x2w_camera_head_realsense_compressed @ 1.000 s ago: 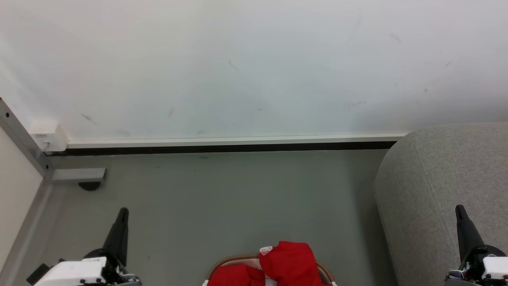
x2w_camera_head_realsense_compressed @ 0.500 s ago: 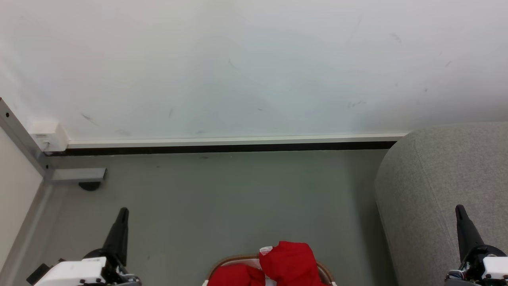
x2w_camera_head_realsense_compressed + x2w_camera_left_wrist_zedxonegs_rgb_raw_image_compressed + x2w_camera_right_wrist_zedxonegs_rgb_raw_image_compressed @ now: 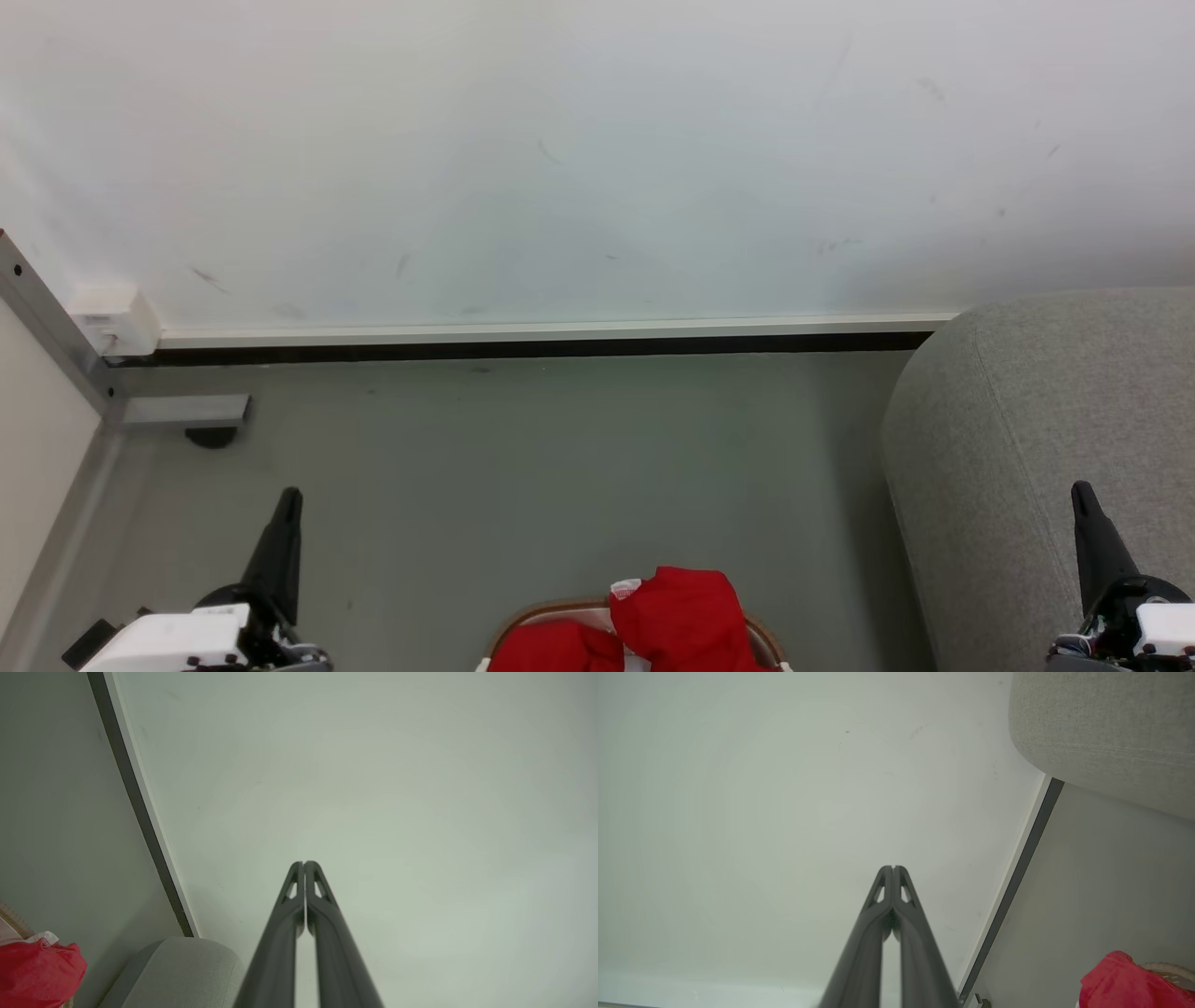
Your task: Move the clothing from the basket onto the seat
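Wrist views show left pincer, right pincer closed together; head view shows basket rim.

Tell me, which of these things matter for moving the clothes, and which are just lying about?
Part of the job: red clothing; basket holding it; grey seat; left pincer and right pincer, both shut and empty.

Just there: wall; floor; small white box; grey metal bar.

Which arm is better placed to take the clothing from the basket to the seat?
Probably the right. The right gripper shows against the seat, which stands right of the basket holding the clothing; the left gripper is on the far side. Both are shut.
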### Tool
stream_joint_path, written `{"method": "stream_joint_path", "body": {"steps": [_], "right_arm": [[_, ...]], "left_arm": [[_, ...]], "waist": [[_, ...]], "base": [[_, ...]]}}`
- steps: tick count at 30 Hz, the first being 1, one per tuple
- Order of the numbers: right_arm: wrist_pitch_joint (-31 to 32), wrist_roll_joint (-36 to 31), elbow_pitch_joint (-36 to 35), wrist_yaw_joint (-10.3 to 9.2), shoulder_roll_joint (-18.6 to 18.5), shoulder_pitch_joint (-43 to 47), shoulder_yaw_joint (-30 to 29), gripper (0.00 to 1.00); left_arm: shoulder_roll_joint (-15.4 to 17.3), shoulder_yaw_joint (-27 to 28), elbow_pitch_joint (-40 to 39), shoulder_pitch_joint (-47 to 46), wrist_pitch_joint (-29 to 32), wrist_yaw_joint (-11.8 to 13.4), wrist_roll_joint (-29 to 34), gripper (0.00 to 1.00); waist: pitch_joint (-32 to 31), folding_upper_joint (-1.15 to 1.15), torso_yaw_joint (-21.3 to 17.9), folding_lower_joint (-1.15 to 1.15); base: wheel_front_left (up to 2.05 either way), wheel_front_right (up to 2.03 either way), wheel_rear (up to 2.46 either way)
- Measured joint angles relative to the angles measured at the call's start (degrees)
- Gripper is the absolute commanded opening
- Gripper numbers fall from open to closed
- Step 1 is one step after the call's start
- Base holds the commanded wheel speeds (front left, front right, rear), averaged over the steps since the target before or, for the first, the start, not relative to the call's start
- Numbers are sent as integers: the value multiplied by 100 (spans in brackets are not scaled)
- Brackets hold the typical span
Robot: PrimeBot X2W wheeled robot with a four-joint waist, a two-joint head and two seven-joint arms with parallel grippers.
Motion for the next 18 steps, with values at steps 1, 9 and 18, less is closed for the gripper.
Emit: {"method": "stream_joint_path", "body": {"steps": [1,9,18], "right_arm": [[0,0,0,0,0,0,0,0],[2,0,94,0,67,94,32,100],[-45,-255,97,0,268,219,90,100]], "left_arm": [[-2,2,0,0,1,0,0,0],[-60,-12,112,97,3,7,-1,100],[-132,-42,126,224,-154,-1,88,100]], "waist": [[0,0,0,0],[1,0,0,0],[4,0,3,0]], "base": [[0,0,0],[0,0,0],[0,0,0]]}}
